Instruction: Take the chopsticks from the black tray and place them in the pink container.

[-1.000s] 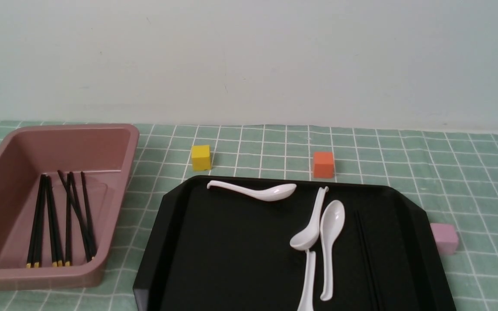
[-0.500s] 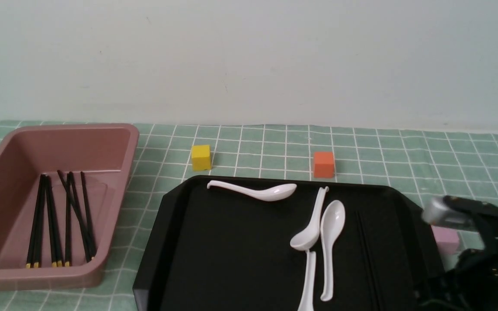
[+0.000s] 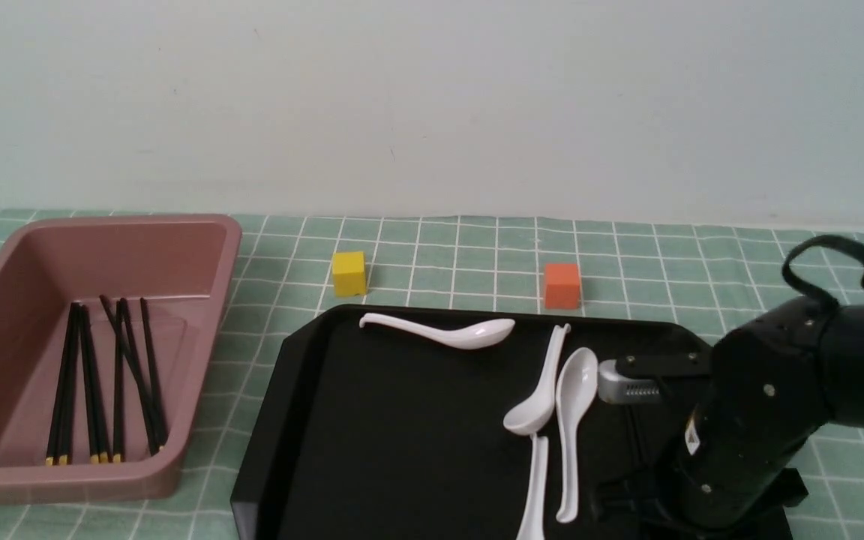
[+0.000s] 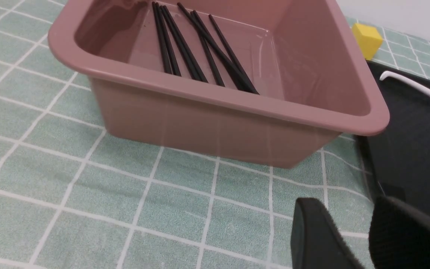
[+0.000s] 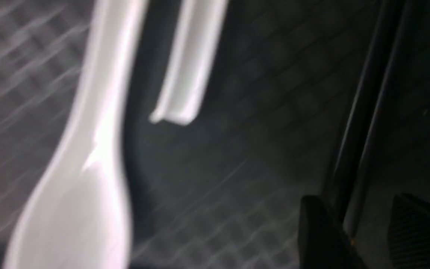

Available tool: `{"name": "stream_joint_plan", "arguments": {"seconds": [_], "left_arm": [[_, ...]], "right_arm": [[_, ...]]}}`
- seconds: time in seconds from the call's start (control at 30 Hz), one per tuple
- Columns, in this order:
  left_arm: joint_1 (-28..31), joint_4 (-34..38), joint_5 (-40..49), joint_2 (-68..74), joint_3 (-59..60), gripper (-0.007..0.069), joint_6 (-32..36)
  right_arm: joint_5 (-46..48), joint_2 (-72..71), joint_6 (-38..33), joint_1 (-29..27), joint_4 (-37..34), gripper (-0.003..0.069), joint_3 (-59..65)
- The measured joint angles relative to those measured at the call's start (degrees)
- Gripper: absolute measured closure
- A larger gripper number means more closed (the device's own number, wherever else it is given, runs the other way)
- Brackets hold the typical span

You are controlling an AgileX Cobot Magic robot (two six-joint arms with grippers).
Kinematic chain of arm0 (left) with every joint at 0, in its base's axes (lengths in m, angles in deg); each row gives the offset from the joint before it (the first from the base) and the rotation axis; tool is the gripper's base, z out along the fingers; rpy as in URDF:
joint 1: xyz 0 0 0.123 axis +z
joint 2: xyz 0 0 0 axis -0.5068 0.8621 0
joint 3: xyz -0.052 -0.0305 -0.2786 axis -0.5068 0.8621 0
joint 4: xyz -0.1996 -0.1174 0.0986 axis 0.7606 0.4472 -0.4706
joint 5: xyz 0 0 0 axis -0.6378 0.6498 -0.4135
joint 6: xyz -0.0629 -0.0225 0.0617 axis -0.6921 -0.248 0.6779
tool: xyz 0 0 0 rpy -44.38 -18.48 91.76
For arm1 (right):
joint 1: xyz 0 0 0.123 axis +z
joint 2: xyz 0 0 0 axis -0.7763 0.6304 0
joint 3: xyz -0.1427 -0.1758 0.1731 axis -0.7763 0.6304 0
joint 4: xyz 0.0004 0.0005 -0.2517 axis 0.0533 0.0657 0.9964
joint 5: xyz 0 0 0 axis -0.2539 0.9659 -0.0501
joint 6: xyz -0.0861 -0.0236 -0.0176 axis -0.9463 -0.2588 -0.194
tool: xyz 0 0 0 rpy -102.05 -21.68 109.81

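1. Right wrist view: we see the right gripper [image 5: 360, 211] spread, its fingers [image 5: 321, 231] straddling two chopsticks [image 5: 364, 112] that lie side by side on the tray [image 5: 267, 130]. We cannot tell whether the pads touch them.
2. Beside these we see two blurred white spoons [image 5: 88, 149].
3. In the front view the right arm [image 3: 769, 420] covers the tray's near right part. We count four spoons there: one along the far edge, three clustered left of the arm.
4. We find the left gripper [image 4: 349, 209] spread and empty above the cloth [image 4: 88, 186], near the bin [image 4: 215, 97].
5. The bin sits just left of the tray. The binned chopsticks [image 3: 102, 382] lie on its floor, gold ends nearest us.
6. Beyond the tray, we see a yellow cube [image 3: 348, 272] and an orange cube [image 3: 561, 285] standing apart.
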Motion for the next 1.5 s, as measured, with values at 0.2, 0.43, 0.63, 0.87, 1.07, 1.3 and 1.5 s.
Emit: {"name": "stream_joint_plan", "arguments": {"seconds": [0.2,0.43,0.63,0.87,1.07,1.3,1.5], "left_arm": [[0.0,0.0,0.0,0.0,0.0,0.0386,0.0],[0.0,0.0,0.0,0.0,0.0,0.0386,0.0],[0.0,0.0,0.0,0.0,0.0,0.0386,0.0],[0.0,0.0,0.0,0.0,0.0,0.0386,0.0],[0.0,0.0,0.0,0.0,0.0,0.0386,0.0],[0.0,0.0,0.0,0.0,0.0,0.0386,0.0],[0.0,0.0,0.0,0.0,0.0,0.0386,0.0]], "right_arm": [[0.2,3.0,2.1,0.0,1.8,0.038,-0.6],[0.9,3.2,2.3,0.0,2.2,0.0521,-0.8],[7.3,1.0,2.3,0.0,1.8,0.0519,-2.8],[18.9,-5.7,2.3,0.2,-1.4,0.0519,-16.6],[7.9,0.1,-3.5,6.2,-9.3,0.0519,-33.7],[-2.0,19.7,-13.3,17.3,-14.2,0.0519,-55.6],[-11.9,34.7,-14.9,22.4,-14.7,0.0517,-70.2]]}}
